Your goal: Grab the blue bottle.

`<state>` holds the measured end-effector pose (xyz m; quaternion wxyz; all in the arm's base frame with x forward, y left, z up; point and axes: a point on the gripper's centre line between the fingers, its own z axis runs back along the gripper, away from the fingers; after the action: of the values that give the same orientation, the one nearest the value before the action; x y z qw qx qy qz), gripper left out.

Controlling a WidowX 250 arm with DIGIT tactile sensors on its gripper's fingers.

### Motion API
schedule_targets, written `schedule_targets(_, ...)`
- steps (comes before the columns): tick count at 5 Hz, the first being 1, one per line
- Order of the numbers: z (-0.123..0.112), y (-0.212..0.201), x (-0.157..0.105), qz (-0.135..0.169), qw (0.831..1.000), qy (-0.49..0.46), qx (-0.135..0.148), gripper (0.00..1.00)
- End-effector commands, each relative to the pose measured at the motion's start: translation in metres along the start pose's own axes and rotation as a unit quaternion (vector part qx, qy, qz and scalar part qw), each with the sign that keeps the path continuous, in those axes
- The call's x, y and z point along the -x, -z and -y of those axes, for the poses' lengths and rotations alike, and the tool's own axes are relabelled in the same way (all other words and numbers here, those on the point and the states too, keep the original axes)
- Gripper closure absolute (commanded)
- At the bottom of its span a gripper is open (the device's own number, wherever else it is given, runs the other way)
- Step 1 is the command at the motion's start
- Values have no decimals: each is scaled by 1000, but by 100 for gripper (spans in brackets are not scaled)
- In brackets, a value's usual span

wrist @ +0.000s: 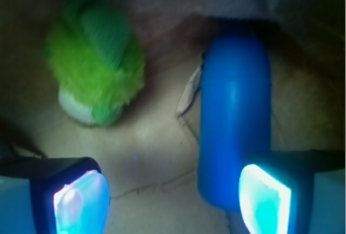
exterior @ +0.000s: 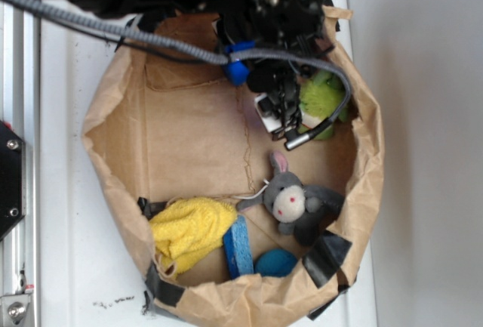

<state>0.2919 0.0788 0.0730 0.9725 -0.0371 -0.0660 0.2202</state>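
The gripper point(wrist: 173, 196) hung with jaws apart over the blue bottle point(wrist: 233, 115), lying beside the green plush point(wrist: 97, 72) in the paper bag point(exterior: 113, 108); it looked light, stiff and slick, best pinched mid-body.

The exterior view is getting bright, even daylight, and the white table point(exterior: 68, 115) is looking nearly washed out. The black arm point(exterior: 249, 2) is staying very dark, with little detail showing. Everything is slightly soft. The wrist view is dimmer and blurry. The green fuzzy toy point(wrist: 94, 72) is out of focus, the fingertips point(wrist: 81, 201) are glowing with glare, and the corners are fading into shadow.
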Motion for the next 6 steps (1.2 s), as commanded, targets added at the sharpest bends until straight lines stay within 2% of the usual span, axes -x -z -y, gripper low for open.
schedule_targets(1,-16,-18,-27,24,999,-32,9,0)
schedule_targets(2,-10,-36,-13,26,999,-12,31,0)
schedule_targets(3,-18,-44,-8,23,999,-11,39,0)
schedule_targets(5,-36,-17,-24,37,998,-52,-12,0)
schedule_targets(6,-33,-1,-28,29,998,-47,-25,0)
